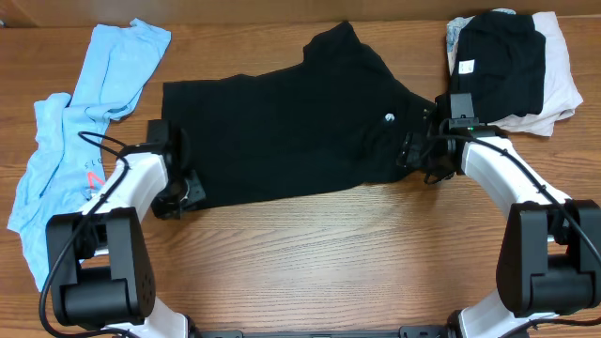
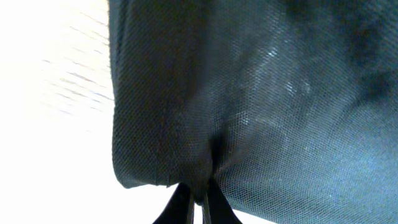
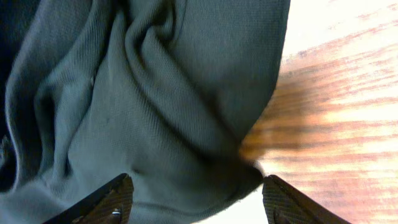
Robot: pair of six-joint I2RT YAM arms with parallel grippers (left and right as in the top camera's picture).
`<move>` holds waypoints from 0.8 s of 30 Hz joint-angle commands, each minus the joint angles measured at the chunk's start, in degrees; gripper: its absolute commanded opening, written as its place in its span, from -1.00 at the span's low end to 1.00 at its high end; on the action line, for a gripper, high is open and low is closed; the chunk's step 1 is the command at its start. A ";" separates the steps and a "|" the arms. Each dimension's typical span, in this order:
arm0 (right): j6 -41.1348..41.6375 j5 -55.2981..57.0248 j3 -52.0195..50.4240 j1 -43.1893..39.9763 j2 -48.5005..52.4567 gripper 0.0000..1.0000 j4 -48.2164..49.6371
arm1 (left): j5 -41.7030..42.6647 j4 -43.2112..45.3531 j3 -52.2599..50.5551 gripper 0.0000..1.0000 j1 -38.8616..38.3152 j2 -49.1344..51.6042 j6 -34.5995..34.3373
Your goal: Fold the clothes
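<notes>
The black T-shirt point(image 1: 282, 131) lies mid-frame. The left gripper point(image 2: 200, 199) pinches its edge tight. The right gripper point(image 3: 196, 182) has its fingers apart around the other edge.

No lettering can be read anywhere. The black T-shirt point(image 1: 282, 131) bears a small white logo point(image 1: 390, 117), too small to make out. The light-blue shirt point(image 1: 52, 160) carries a red mark point(image 1: 94, 176), and the folded black garment point(image 1: 507, 56) a white tag point(image 1: 466, 67), both illegible at this size
</notes>
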 commanded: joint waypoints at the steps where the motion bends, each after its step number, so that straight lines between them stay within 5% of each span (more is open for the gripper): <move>1: 0.13 -0.07 -2.54 -0.11 0.28 0.36 2.80 | -3.10 -0.24 -0.94 -0.92 2.29 0.04 -0.55; 10: 0.31 -3.54 -6.73 -0.09 0.28 -0.02 6.71 | -3.23 0.13 -0.92 -0.92 2.64 0.04 -0.15; 12: 0.37 -3.63 -6.93 -0.09 0.28 -0.31 6.21 | -3.21 0.11 -0.83 -0.92 2.64 0.04 0.35; 14: 1.88 -3.69 -6.93 -0.11 0.26 -0.85 5.44 | -3.23 -0.07 -0.63 -0.92 2.64 0.04 1.29; 15: 3.06 -3.41 -6.88 -0.11 0.26 -0.92 4.90 | -3.26 -0.13 -0.48 -0.92 2.64 0.04 1.99; 24: 9.31 1.20 -6.73 -7.13 -6.84 -0.92 -8.96 | -6.25 -6.54 4.31 -0.92 4.11 0.04 4.31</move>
